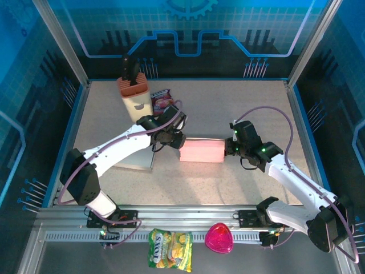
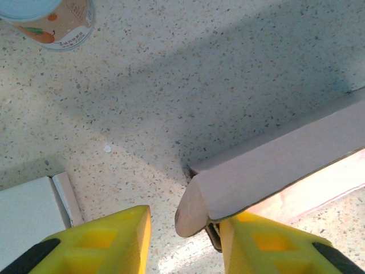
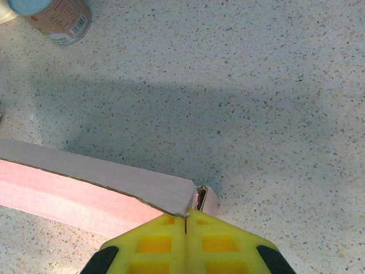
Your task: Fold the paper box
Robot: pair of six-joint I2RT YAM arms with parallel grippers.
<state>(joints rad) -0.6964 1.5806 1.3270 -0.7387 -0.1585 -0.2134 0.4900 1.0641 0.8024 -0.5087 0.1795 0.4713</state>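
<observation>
- two grippers flank the pink paper box (image 1: 201,151), which lies near the middle of the table (image 1: 251,108), its long side running left to right.
- the left gripper (image 2: 185,218) is at the box's left end, released, with its jaws parted. a rounded end flap (image 2: 193,201) pokes into the gap, close to the finger on the right of the wrist view, and is not pinched.
- the right gripper (image 3: 186,216) is clenched, its fingers pressed together and its tips at the corner of the box's right end. i cannot tell whether a thin edge of card is caught between them.
- handling, as a judgement: the box is thin card, light and hollow, so it likely slides on the smooth table at any push and dents if squeezed across a panel.
- it looks stiff along the panels and floppy at the loose flaps. the flaps and wall edges, close to a crease, seem the best places to take hold.
- one end probably needs bracing while the other is worked.
</observation>
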